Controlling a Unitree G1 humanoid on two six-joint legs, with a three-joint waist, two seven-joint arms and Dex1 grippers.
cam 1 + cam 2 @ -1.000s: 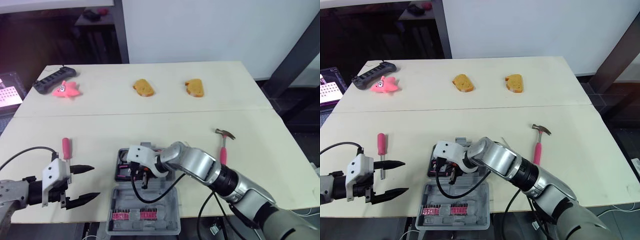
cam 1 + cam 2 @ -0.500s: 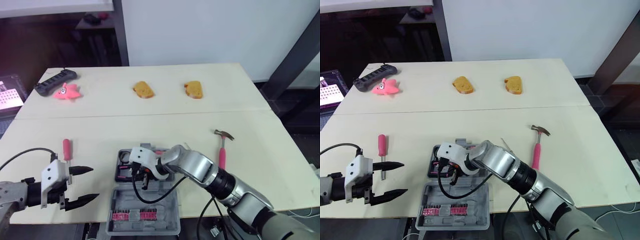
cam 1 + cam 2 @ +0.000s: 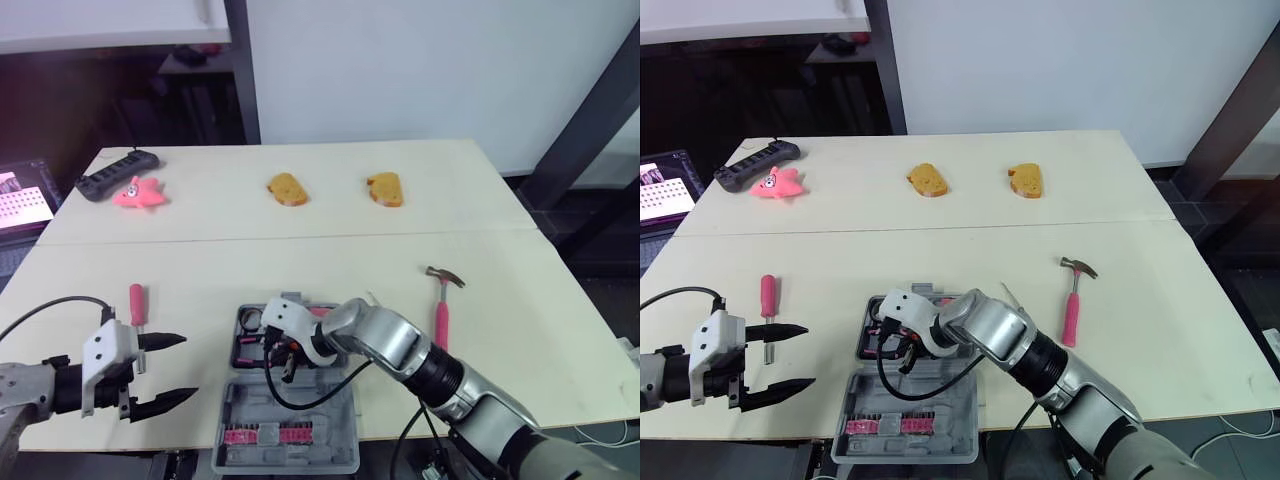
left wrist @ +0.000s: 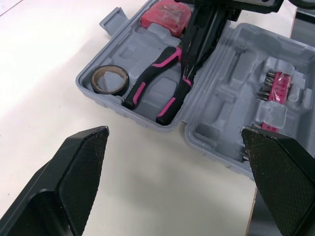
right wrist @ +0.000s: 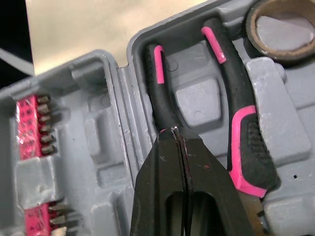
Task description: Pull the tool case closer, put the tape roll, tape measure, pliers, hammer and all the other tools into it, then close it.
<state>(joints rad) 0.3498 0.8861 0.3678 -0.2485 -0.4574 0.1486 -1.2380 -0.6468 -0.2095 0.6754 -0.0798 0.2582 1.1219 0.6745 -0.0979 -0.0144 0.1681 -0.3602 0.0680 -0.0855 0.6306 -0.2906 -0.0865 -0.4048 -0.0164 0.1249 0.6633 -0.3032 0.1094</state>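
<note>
Pressing pliers into tool case, right gripper pinched closed, apparently empty; left gripper gaping, empty; next, fetching hammer.

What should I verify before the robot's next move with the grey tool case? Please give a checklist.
1. Grey plastic tool case open, near the table's front edge: ok.
2. Black tape roll, pink tape measure, black-and-pink pliers inside it: ok.
3. Pliers fully seated in their recess: cannot tell.
4. Right gripper clear of the case: not ok, its shut tips are at a pliers handle.
5. Pink-handled hammer and pink-handled screwdriver packed: not ok, both lie on the table.
6. Left gripper open and free: ok.
</note>
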